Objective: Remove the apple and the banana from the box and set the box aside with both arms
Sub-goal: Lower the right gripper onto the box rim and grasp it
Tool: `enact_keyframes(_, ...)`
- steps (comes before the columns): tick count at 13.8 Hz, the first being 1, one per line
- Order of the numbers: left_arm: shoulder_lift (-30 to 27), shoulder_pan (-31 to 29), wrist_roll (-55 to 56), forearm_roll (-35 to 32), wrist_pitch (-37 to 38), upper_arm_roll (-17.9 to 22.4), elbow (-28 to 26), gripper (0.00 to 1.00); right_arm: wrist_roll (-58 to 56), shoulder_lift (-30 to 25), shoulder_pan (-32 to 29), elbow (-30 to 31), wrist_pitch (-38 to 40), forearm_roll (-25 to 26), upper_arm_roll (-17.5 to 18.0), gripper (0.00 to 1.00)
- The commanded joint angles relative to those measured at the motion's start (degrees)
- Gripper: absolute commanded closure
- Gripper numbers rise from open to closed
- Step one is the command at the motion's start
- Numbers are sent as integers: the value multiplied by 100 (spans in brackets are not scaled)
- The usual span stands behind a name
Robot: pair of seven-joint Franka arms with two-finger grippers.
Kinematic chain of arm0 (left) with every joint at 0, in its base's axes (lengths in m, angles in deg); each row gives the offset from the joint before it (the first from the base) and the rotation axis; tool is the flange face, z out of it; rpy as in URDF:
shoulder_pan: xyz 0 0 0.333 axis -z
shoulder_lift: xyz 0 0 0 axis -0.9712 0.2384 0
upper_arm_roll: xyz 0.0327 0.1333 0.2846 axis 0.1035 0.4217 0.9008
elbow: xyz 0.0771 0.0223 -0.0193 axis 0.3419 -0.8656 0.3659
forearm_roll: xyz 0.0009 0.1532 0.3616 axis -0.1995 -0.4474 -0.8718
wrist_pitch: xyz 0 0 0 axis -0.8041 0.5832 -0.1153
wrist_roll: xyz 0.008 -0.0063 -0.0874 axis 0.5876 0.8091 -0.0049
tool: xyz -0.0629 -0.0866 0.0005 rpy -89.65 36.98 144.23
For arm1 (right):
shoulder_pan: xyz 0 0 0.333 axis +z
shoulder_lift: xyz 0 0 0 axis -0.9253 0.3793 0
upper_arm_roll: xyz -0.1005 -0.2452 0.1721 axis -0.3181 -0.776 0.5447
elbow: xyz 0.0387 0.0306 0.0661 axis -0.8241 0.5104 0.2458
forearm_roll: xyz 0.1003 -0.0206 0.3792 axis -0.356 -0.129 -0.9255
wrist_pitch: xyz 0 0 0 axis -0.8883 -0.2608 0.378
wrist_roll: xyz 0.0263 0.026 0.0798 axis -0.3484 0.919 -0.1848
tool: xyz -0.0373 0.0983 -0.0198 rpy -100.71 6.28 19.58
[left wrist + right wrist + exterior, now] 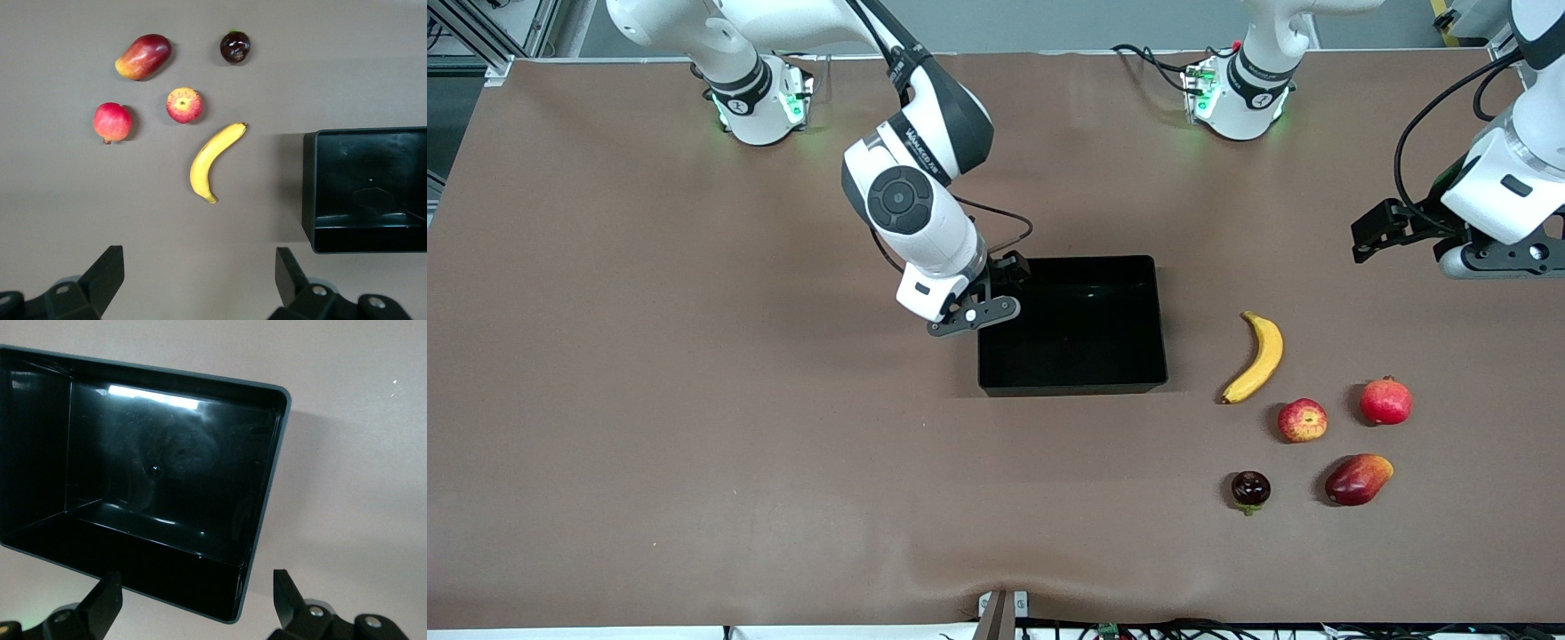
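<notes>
The black box [1072,386] stands mid-table and holds nothing. My right gripper [994,293] is open and well above the box's wall toward the right arm's end. In the right wrist view its fingers [287,600] stand wide on either side of a box corner [167,577], not touching it. The yellow banana [1258,357] and the streaked red apple [1303,420] lie on the table toward the left arm's end. My left gripper [1507,262] is open and empty, high over bare table. Its wrist view shows the banana [212,160], the apple [184,105] and the box [308,193].
A plain red crowned fruit [1385,401], a red-orange mango [1357,479] and a small dark round fruit [1250,490] lie around the apple. The brown table [694,400] is bare toward the right arm's end.
</notes>
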Motion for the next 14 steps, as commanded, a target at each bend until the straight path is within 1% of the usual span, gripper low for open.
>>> enact_keyframes(1, -47, 48, 17, 79, -45, -65, 1, 0, -36, 31, 56, -79, -25, -130, -50, 0)
enact_keyframes(3, -47, 40, 17, 79, -45, -143, 1, 0, -35, 40, 74, -79, -173, -96, -58, 0)
enact_keyframes(5, -47, 40, 17, 79, -45, -144, 1, 0, -27, 31, 109, -26, -665, -69, -59, 0)
enact_keyframes(11, -12, 48, 35, 35, -186, -223, -78, 0, -62, 444, -111, 9, -719, -34, -94, 0)
enact_keyframes(14, -55, 31, 35, 18, -212, -363, -227, 0, -62, 593, -181, 0, -771, -43, -94, 0)
